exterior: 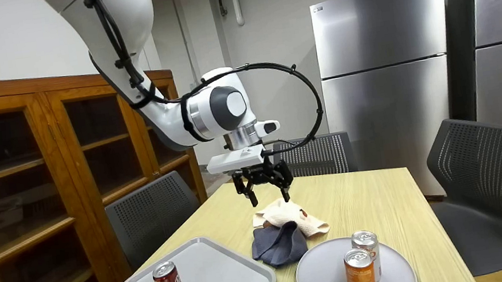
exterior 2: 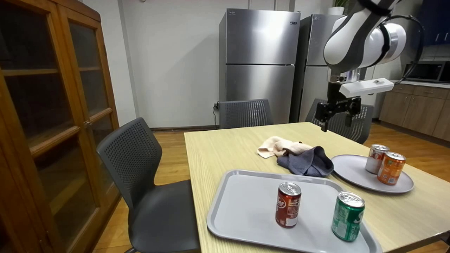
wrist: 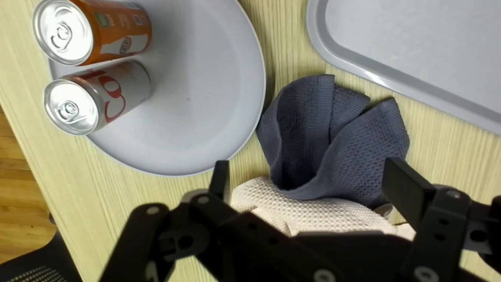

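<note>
My gripper [exterior: 270, 200] hangs open above the table, fingers pointing down and nothing between them. Below it, apart from the fingertips, lie two crumpled cloths. The beige cloth [exterior: 288, 216] has a waffle texture; in the wrist view the gripper body hides part of the beige cloth [wrist: 313, 213]. Bunched against it is a dark blue-grey cloth [wrist: 356, 156], folded into an open pocket. Both fingers [wrist: 405, 192] frame the cloths from above in the wrist view. In an exterior view the gripper [exterior 2: 336, 125] stands higher than the dark cloth [exterior 2: 304, 162].
A round grey plate [wrist: 203, 98] carries an orange can [exterior 2: 391, 168] and a silver-white can [exterior 2: 377, 159]. On the grey tray [exterior 2: 242, 196] stand a dark red can [exterior 2: 288, 204] and a green can [exterior 2: 348, 216]. Chairs [exterior: 490, 187] surround the table; a wooden cabinet [exterior: 49, 138] stands alongside.
</note>
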Controlling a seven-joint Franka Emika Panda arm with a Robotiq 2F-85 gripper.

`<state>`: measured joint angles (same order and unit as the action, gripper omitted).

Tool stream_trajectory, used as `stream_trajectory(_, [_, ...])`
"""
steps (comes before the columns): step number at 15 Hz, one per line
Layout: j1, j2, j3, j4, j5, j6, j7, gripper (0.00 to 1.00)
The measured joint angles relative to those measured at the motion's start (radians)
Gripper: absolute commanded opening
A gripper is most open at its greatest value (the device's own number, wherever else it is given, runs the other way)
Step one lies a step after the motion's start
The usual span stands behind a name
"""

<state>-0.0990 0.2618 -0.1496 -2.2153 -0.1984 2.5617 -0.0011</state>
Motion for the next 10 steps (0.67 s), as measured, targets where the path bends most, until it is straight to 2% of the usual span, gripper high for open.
stream_trajectory(10, [-0.001,0.000,-0.002,0.000,0.001,0.002,-0.010,1.00])
